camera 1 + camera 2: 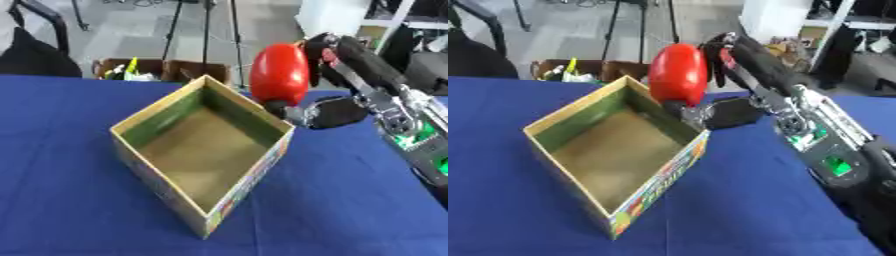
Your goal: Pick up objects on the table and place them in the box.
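Right hand (325,52), black with silver joints, fingers curled round a smooth glossy red oval object (280,74); held in air above far right rim of box (157,112). Open cardboard box, brown inside, printed outer walls, set cornerwise on blue cloth-covered table (61,190). Left hand out of sight.

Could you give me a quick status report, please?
Right hand shut on red object, above box's far right rim. Box empty. Left hand not in view. Nothing in the way.
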`<control>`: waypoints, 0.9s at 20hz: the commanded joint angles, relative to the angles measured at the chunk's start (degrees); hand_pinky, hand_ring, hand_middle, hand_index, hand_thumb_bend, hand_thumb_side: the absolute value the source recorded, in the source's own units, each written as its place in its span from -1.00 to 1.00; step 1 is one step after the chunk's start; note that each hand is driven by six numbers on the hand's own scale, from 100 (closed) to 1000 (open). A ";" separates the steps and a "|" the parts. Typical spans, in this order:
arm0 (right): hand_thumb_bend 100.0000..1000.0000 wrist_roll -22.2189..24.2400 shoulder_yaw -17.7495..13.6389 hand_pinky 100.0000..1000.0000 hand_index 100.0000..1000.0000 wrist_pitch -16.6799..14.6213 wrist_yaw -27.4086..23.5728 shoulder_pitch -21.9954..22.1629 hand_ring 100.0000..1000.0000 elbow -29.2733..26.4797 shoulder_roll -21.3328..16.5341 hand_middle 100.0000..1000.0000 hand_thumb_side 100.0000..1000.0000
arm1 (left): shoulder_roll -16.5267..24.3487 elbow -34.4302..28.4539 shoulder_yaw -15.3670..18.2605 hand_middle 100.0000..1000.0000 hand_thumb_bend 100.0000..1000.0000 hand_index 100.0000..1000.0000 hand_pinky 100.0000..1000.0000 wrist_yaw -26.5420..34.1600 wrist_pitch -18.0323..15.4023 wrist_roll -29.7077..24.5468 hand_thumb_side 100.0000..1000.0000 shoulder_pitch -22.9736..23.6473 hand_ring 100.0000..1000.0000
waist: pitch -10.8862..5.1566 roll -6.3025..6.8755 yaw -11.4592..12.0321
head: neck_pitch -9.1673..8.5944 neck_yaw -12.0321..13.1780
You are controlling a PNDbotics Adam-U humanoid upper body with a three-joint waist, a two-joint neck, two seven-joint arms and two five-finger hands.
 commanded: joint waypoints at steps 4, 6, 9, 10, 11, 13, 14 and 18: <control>-0.92 -0.65 0.50 -1.00 -0.31 -0.83 3.53 -2.11 -0.46 3.10 -0.36 -0.36 0.45 | 0.16 -1.21 -0.21 0.00 -1.00 0.45 -0.27 0.70 -0.26 -0.20 0.87 -0.37 -0.09 | -1.02 0.35 0.75 | -0.62 -1.06; -0.93 -0.67 0.82 -1.00 -0.31 -1.08 4.23 -2.39 -0.46 3.94 -0.07 -0.36 0.45 | 0.09 -1.21 -0.22 0.00 -1.00 0.45 -0.27 0.78 -0.23 -0.25 0.87 -0.40 -0.09 | -0.99 0.35 1.03 | -0.39 -1.38; -0.94 -0.76 1.09 -1.00 -0.31 -1.41 4.91 -2.64 -0.46 4.66 0.09 -0.36 0.46 | 0.02 -1.21 -0.31 0.00 -1.00 0.45 -0.27 0.88 -0.22 -0.38 0.87 -0.48 -0.09 | -0.93 0.33 1.40 | -0.26 -2.01; -0.94 -0.83 1.12 -1.00 -0.31 -1.44 5.16 -2.65 -0.46 4.96 0.01 -0.36 0.46 | -0.03 -1.21 -0.40 0.00 -1.00 0.45 -0.27 0.93 -0.25 -0.50 0.86 -0.50 -0.09 | -0.88 0.31 1.68 | -0.28 -2.53; -0.95 -0.91 1.15 -1.00 -0.31 -1.47 5.39 -2.66 -0.46 5.27 -0.04 -0.36 0.46 | -0.07 -1.21 -0.45 0.00 -1.00 0.45 -0.27 0.97 -0.28 -0.59 0.86 -0.50 -0.09 | -0.84 0.31 1.89 | -0.31 -2.93; -0.96 -1.03 1.17 -1.00 -0.31 -1.43 6.02 -2.60 -0.46 6.21 -0.28 -0.36 0.46 | -0.18 -1.21 -0.49 0.00 -1.00 0.45 -0.27 1.04 -0.41 -0.69 0.86 -0.47 -0.09 | -0.74 0.31 2.46 | -0.38 -3.98; -0.97 -1.00 1.19 -1.00 -0.31 -1.35 6.44 -2.58 -0.46 6.91 -0.42 -0.36 0.46 | -0.24 -1.21 -0.53 0.00 -1.00 0.45 -0.27 1.10 -0.52 -0.75 0.86 -0.44 -0.09 | -0.66 0.32 2.84 | -0.44 -4.49; -1.00 -0.97 1.37 -1.00 -0.31 -1.36 8.47 -2.73 -0.42 9.77 -0.67 -0.36 0.46 | -0.51 -1.21 -0.55 0.00 -1.00 0.45 -0.27 1.16 -1.05 -0.90 0.86 -0.24 -0.09 | -0.25 0.27 4.15 | -0.62 -6.24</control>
